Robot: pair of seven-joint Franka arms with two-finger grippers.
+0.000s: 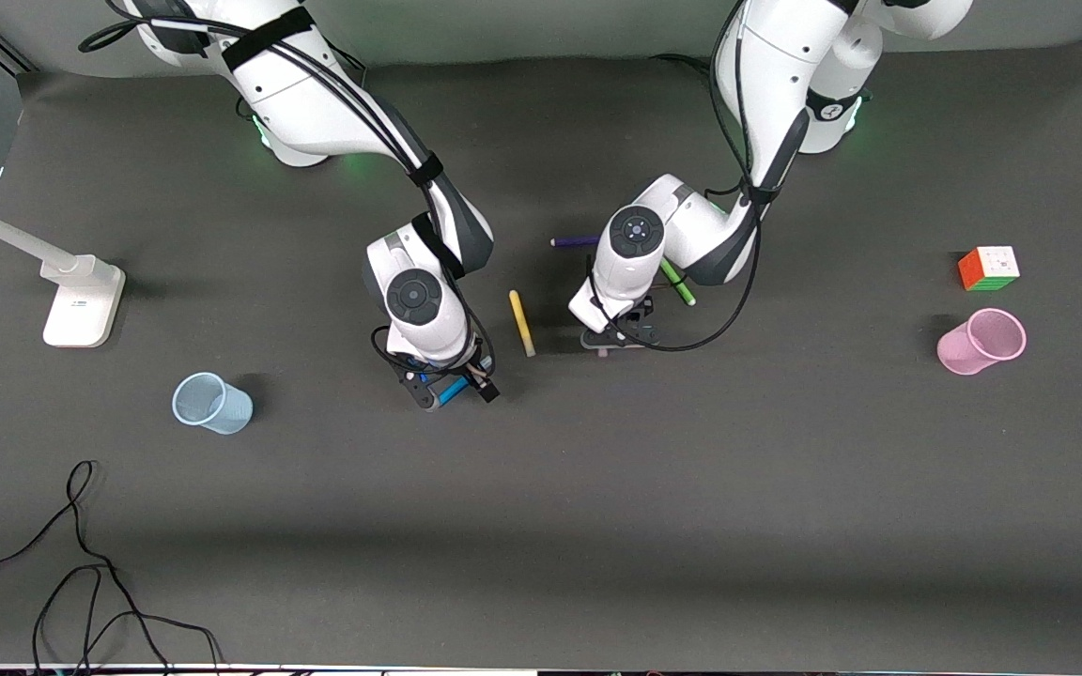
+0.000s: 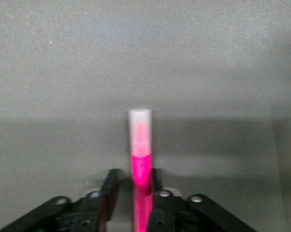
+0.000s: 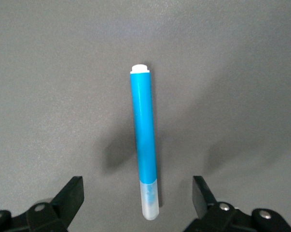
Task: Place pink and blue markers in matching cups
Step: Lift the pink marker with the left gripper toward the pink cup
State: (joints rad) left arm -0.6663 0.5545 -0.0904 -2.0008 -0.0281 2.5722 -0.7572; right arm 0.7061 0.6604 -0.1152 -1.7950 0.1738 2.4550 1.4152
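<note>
The blue cup (image 1: 212,403) lies nearest the camera, toward the right arm's end; the pink cup (image 1: 982,341) toward the left arm's. The pick-up step is in hand — the blue marker (image 3: 145,145) is straddled on the table by the right gripper (image 3: 138,198), fingers spread; the pink marker (image 2: 141,164) is between the left gripper's closing fingers. Closing, then lifting, is called for.

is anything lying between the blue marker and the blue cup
Nothing visible does. The blue marker lies between the open fingers of the right tool, and the dark mat from there to the blue cup shows no object.
</note>
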